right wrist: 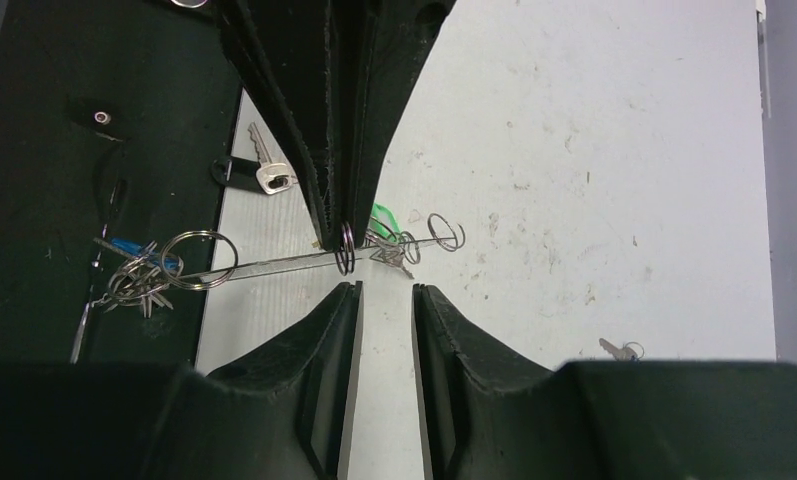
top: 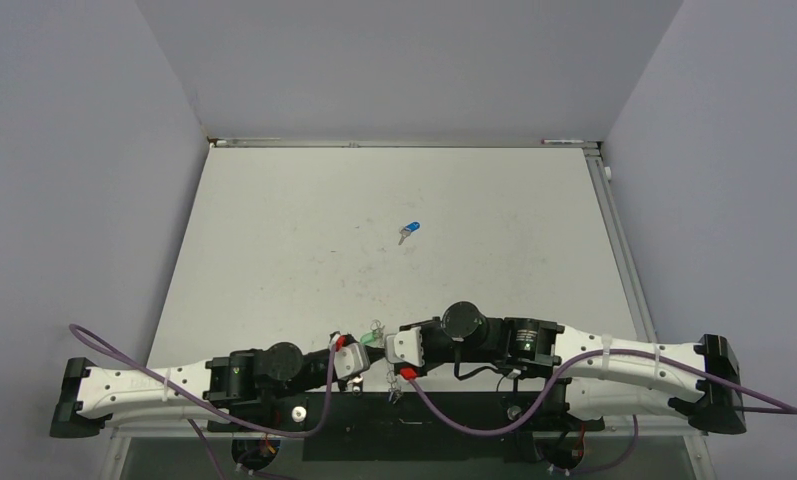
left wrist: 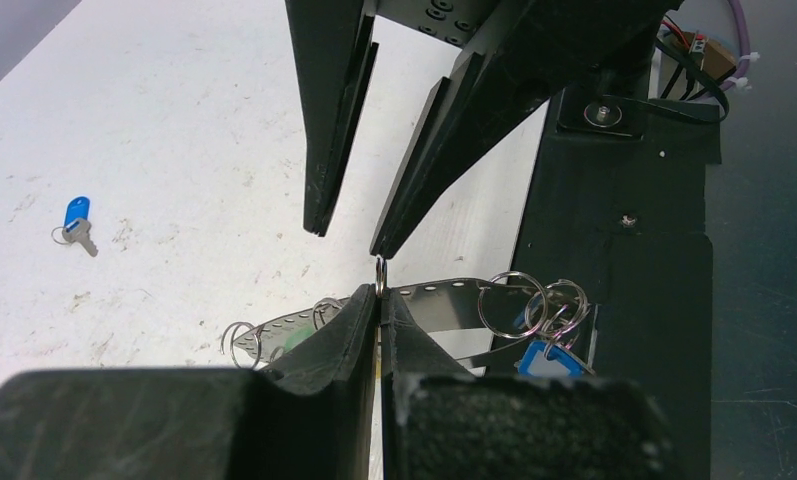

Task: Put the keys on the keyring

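My left gripper (left wrist: 379, 298) is shut on a small split ring (left wrist: 380, 274) that sticks out past its fingertips. The keyring (left wrist: 444, 305), a long thin grey metal band, passes through that ring just above the table's near edge. A bunch of keys (left wrist: 546, 352) with a blue tag hangs at its end over the black base, and a green-tagged key (right wrist: 384, 220) and small rings sit at the other end. My right gripper (right wrist: 386, 292) is open and empty, its tips facing the left gripper (right wrist: 336, 238) just short of the band. One blue-headed key (top: 411, 231) lies alone mid-table.
A black-tagged silver key (right wrist: 270, 176) lies at the table's near edge by the black base plate (left wrist: 634, 280). The loose blue-headed key (left wrist: 76, 221) lies far from both grippers. Grey walls close the table (top: 274, 250) on three sides.
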`<state>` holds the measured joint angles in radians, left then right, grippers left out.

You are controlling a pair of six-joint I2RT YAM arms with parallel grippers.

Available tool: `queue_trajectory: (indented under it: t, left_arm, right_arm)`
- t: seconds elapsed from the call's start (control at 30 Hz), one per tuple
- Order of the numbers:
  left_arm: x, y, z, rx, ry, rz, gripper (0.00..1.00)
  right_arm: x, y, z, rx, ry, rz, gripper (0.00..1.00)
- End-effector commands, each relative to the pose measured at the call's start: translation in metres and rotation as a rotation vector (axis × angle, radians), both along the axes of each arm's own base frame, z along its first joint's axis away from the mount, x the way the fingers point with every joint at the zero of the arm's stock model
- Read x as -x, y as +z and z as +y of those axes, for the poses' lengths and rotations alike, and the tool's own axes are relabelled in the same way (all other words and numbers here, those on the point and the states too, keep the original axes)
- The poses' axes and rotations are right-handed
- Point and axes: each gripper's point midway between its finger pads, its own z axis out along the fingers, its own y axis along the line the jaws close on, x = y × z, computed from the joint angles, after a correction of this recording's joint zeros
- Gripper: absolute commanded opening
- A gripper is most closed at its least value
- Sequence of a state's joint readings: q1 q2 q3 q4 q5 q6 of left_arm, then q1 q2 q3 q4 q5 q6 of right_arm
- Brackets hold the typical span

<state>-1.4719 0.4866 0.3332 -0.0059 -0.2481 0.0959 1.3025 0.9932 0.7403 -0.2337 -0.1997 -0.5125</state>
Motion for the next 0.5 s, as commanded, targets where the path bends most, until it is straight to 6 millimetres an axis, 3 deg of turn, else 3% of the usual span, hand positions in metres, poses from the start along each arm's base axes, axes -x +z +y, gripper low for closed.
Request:
queue_trajectory:
  t: [0.0,0.47]
  left_arm:
    - [-0.001,0.031,-0.005,0.09,0.002,-0.025,0.0]
    - [-0.001,0.029,-0.006,0.086,0.001,-0.025,0.0]
  right_arm:
    - [0.007,0.021,0.01,-0.055,0.037,0.01,0.27]
    - [0.014,0.019,0.02,-0.079,0.078,0.038,0.24]
